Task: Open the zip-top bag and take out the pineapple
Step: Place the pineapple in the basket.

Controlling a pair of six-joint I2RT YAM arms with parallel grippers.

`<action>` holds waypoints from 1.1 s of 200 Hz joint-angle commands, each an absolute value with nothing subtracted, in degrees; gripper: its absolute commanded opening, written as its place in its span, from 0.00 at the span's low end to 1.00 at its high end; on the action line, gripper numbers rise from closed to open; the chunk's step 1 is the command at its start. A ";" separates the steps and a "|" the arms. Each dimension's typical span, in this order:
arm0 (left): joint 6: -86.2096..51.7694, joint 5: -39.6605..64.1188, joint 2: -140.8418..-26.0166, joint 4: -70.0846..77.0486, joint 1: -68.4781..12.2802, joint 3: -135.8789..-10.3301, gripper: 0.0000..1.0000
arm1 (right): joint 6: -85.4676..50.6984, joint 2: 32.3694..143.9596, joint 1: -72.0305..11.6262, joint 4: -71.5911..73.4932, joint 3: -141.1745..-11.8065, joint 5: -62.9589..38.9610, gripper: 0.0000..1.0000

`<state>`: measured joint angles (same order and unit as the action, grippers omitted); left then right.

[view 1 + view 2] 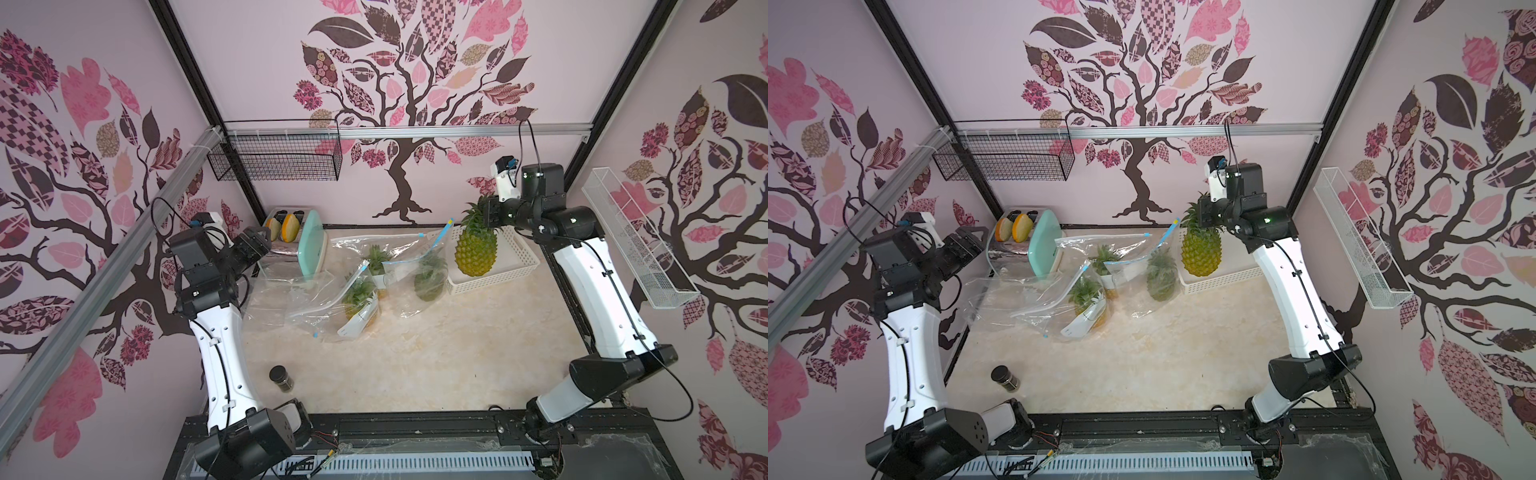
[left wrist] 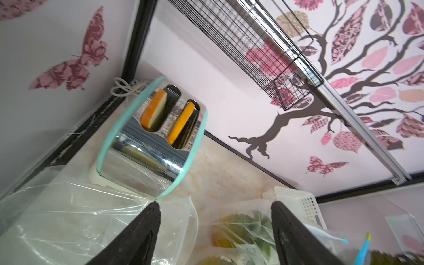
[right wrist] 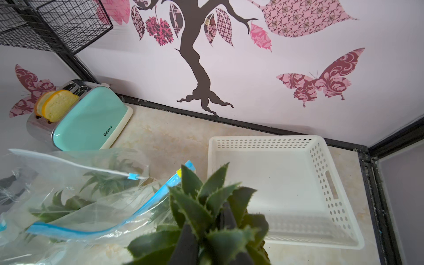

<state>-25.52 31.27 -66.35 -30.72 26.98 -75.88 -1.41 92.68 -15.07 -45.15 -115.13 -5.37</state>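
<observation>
A large yellow-green pineapple (image 1: 476,249) (image 1: 1201,251) hangs upright over the white basket (image 1: 519,266) (image 1: 1225,282). My right gripper (image 1: 490,212) (image 1: 1202,210) (image 3: 206,220) is shut on its leafy crown (image 3: 195,206). An empty clear zip-top bag (image 1: 282,299) (image 1: 1000,299) (image 2: 68,218) lies crumpled at the left. My left gripper (image 1: 259,243) (image 1: 971,243) (image 2: 214,204) hovers above its far edge, open and holding nothing. Three more zip-top bags with small pineapples inside (image 1: 357,299) (image 1: 376,257) (image 1: 430,274) lie mid-table.
A mint toaster (image 1: 311,245) (image 2: 146,146) (image 3: 89,124) with bread slices stands at the back left, close to my left gripper. A small dark jar (image 1: 281,378) lies near the front left. A black wire basket (image 1: 274,156) and a white wire shelf (image 1: 636,241) hang on the walls.
</observation>
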 commanded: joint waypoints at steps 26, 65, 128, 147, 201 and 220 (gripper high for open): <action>-25.30 39.98 -63.21 -25.20 26.99 -73.30 0.79 | -1.03 95.88 -11.40 -34.41 -120.32 -5.98 0.00; -26.12 42.40 -63.45 -22.05 26.52 -70.12 0.79 | -0.53 98.47 -10.15 -32.92 -119.26 -5.67 0.00; -26.55 42.38 -63.98 -19.91 25.86 -67.76 0.78 | -2.17 102.14 -8.79 -25.58 -114.80 -8.78 0.00; -26.24 42.02 -63.83 -20.04 25.79 -67.61 0.78 | -2.67 103.63 -8.75 -23.92 -114.34 -9.65 0.00; -27.00 41.49 -63.48 -19.06 25.68 -66.75 0.78 | -3.80 106.60 -8.70 -18.36 -111.39 -11.40 0.00; -27.59 41.48 -63.46 -18.34 25.69 -66.36 0.78 | -4.68 106.61 -8.54 -13.43 -107.84 -12.61 0.00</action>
<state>-27.11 41.43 -63.88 -20.43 25.93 -67.24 -3.05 108.51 -9.06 -25.12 -108.88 -10.02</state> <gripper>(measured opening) 0.780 0.111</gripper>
